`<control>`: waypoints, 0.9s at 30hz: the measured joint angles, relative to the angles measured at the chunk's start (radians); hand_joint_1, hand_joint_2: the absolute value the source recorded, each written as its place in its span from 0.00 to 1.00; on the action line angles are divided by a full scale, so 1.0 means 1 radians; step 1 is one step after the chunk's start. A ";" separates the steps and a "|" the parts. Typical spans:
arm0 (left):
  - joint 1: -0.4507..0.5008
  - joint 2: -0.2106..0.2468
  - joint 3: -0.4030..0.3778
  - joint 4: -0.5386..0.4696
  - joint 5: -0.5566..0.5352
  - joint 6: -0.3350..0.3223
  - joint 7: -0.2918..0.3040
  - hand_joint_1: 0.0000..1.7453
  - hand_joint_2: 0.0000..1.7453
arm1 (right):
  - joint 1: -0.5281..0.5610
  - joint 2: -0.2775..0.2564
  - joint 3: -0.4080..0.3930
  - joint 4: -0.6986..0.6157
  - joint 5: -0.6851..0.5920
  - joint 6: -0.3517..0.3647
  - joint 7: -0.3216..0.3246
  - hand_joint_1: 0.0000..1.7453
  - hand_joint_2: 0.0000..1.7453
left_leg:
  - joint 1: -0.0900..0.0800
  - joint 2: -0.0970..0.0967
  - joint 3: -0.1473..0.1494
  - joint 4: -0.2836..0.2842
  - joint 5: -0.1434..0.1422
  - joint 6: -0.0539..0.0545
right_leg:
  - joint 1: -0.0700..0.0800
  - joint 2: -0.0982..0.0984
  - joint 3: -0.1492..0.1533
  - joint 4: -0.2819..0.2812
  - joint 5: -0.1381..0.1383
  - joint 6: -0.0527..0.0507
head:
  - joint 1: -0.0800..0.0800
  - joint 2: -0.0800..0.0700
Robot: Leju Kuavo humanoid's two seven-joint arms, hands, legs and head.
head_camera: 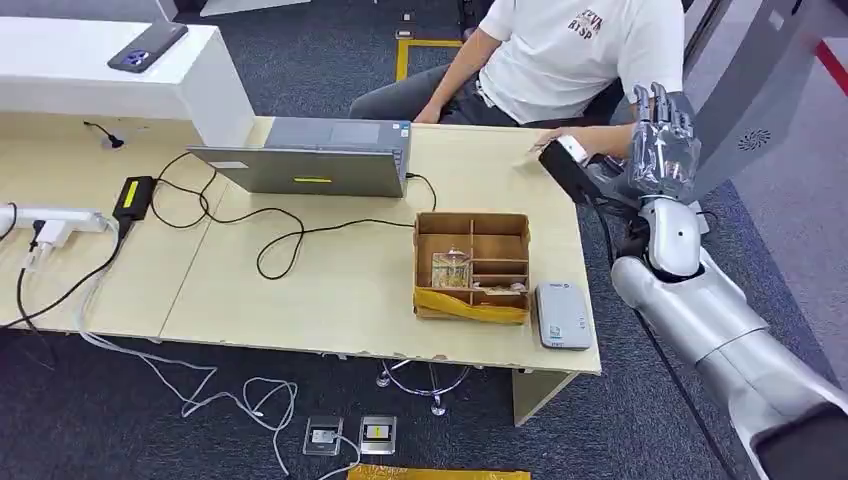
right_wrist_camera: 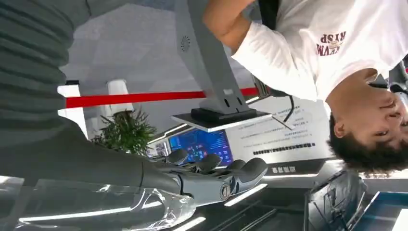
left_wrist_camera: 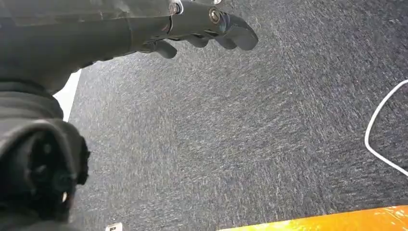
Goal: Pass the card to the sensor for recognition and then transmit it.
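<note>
Right hand is up at the right end of the table, fingers straight and spread, palm bare: it holds nothing, and the right wrist view shows the same flat, empty hand. The left hand hangs over carpet, fingers loosely out, nothing in it either. The danger from here is the person's hand, resting on the table corner just beside the raised hand. A quick swing down or inward could catch that hand or arm, so any move calls for a slow, clear path. A second worry is that a thin flat card gives these thick fingers little to bite on, so a pinch may slip or drag it along the table. The third is the box, whose divided compartments are narrow, so fingers reaching in could snag a wall and shove the whole box into the sensor, which sits touching or just beside its right side at the near edge. As for the card, I cannot pick it out for certain. Something pale lies in the box's near compartments, too small to name. If that is it, it lies well below and to the left of the raised hand, nearer the robot, with the sensor to its right.
</note>
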 joint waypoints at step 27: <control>0.004 0.002 0.011 0.000 0.018 0.000 0.018 0.00 0.00 | 0.312 -0.032 -0.064 -0.601 -0.297 0.045 -0.266 0.00 1.00 | 0.001 0.003 0.001 0.000 -0.002 -0.003 | 0.001 0.004 0.000 0.000 0.000 0.000 | 0.000 0.000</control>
